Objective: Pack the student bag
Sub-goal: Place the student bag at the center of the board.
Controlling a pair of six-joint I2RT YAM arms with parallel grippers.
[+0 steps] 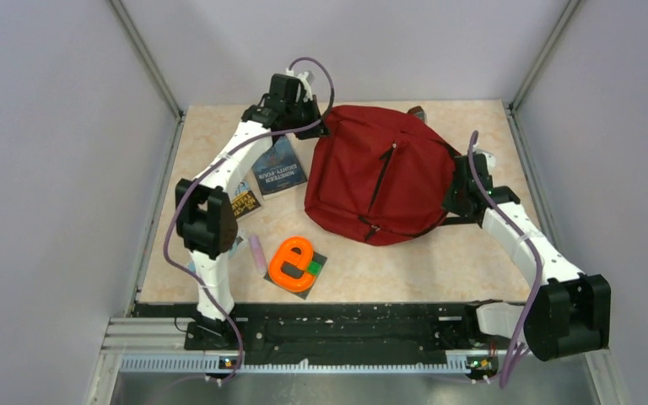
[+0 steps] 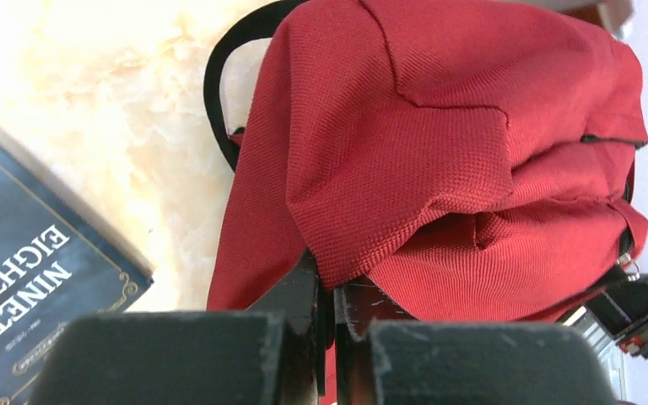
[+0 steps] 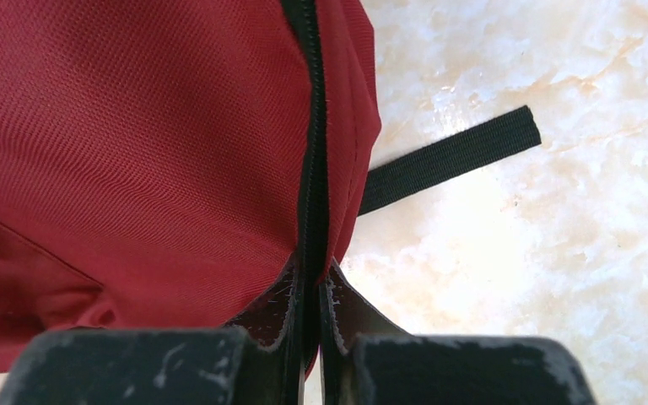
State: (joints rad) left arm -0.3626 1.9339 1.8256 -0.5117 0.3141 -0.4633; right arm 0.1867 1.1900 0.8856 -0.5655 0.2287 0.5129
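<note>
Dark red cloth fills most of both wrist views. The bag [image 1: 380, 173] is held up by its edges over the far half of the table [image 1: 439, 261], right of centre and between the two arms, with a black front zip [image 1: 382, 181] running down its middle. The left gripper [image 2: 327, 295] is at the bag's far left corner. Its fingers [image 2: 291, 295] are drawn almost together, with only a slit between them, nipping a fold of the red fabric. A black handle [image 2: 219, 76] loops out beside that fold. The right gripper [image 3: 312, 287] is at the bag's right edge, jaws pinched tight on a seam that carries a black edge zip [image 3: 308, 126]. A loose black strap [image 3: 451, 156] lies on the table just past that edge. Left of the bag, near the left gripper, lies a dark blue book [image 1: 278, 166] whose cover reads Nineteen Eighty-Four. Nearer the arm bases are a pink tube [image 1: 256, 253] and an orange letter e [image 1: 291, 260]. The e sits on a dark square [image 1: 304, 287], with a green block [image 1: 314, 268] touching it
</note>
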